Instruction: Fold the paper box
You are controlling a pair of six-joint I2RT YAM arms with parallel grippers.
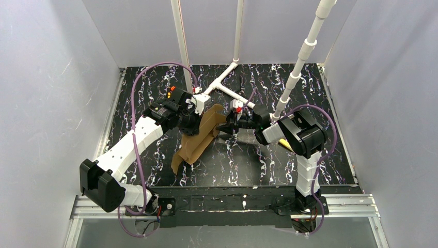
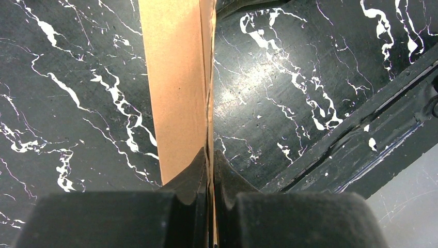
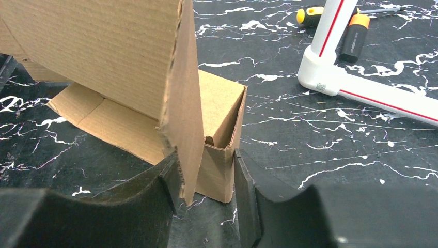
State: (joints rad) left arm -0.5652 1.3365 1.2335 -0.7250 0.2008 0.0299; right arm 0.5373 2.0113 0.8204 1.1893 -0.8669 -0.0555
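Left tool (image 2: 210, 157) pinched tight on the plain brown corrugated cardboard box (image 1: 199, 139) mid-frame; right tool (image 3: 205, 163) straddling its folded corner.

Left arm (image 1: 129, 147) and right arm (image 1: 309, 170): white link shells, black joint housings, looping purple cables (image 1: 133, 103), black moulded fingers (image 2: 188, 173).

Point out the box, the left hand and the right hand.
box (image 1: 199, 138): top view, middle of the cardboard.
left hand (image 2: 211, 157): left wrist view, between fingertips pinching the box edge.
right hand (image 3: 205, 166): right wrist view, between fingertips straddling the box corner.
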